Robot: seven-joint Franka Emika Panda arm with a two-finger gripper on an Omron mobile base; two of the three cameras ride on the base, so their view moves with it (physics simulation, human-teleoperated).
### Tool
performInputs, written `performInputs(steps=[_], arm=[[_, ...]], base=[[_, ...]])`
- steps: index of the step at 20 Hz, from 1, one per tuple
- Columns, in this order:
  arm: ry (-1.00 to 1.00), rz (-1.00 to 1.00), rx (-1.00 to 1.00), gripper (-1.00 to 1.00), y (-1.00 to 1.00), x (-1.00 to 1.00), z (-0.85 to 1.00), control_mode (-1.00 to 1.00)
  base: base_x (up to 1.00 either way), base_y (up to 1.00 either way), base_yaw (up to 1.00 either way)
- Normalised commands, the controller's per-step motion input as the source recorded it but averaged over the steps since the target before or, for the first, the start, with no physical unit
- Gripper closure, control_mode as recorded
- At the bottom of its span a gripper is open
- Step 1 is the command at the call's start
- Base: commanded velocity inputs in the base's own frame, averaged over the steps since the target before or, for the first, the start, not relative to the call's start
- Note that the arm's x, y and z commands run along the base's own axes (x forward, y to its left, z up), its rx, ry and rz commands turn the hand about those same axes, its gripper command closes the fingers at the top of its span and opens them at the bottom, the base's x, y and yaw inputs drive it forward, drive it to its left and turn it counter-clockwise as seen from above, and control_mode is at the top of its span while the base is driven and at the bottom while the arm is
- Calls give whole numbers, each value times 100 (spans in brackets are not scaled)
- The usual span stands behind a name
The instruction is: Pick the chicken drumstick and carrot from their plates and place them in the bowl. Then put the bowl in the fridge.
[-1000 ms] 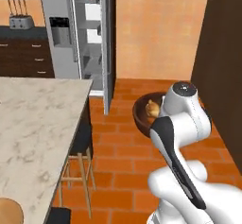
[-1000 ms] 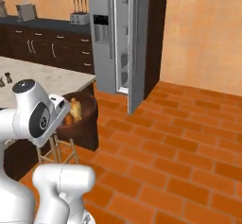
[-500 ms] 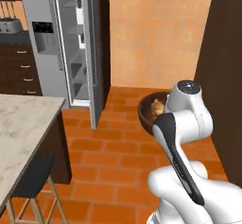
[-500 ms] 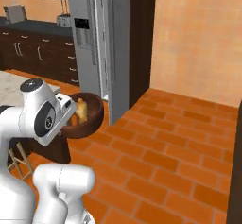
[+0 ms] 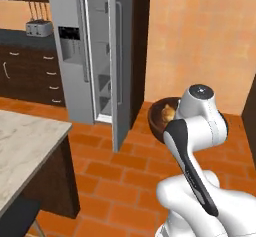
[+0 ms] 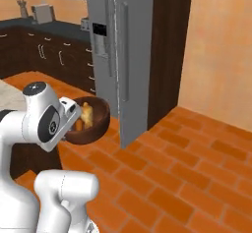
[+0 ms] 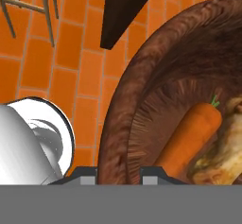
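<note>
Fingers [image 7: 120, 171]: the two small dark tips stand either side of the rim of the bowl [image 7: 156, 86], one outside the wall and one inside, pinching that rim. The bowl is dark brown, glossy and wood-grained, round and deep, with fine streaks running down its inner wall.

Inside the bowl, just beyond the inner fingertip, lies the carrot [image 7: 191, 135]: short, smooth, orange, tapered, with a small green stub at its far end. Touching its side, further from the fingers, is the chicken drumstick [image 7: 226, 147], golden-brown and lumpy in surface.

In the base views the bowl [image 6: 91, 121] is carried in the air at the end of the white arm, above a floor [image 5: 122, 186] of rectangular orange-red tiles with pale joints. The drumstick [image 6: 87, 113] shows inside the rim.

To one side of the arm, a bench [image 5: 22, 146] with a pale veined marble top sits on a dark base.

Beyond the bowl stands the fridge [image 5: 95, 56]: tall, grey brushed steel, with long vertical handles and a black dispenser panel on one door. The other door stands open, edge-on, and pale shelves show in the gap. Dark wooden cabinets [image 6: 54, 57] with metal pulls flank the fridge, and a plain orange wall [image 5: 200, 36] rises past it.
</note>
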Motion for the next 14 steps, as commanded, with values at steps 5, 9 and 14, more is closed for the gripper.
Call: performInputs(steps=[5, 9, 14], arm=[[0, 0, 0, 100, 0, 0, 0, 100], [0, 0, 0, 100, 0, 0, 0, 100], [0, 0, 0, 100, 0, 0, 0, 100]], base=[[100, -23, 53], [94, -15, 63], [65, -27, 68]])
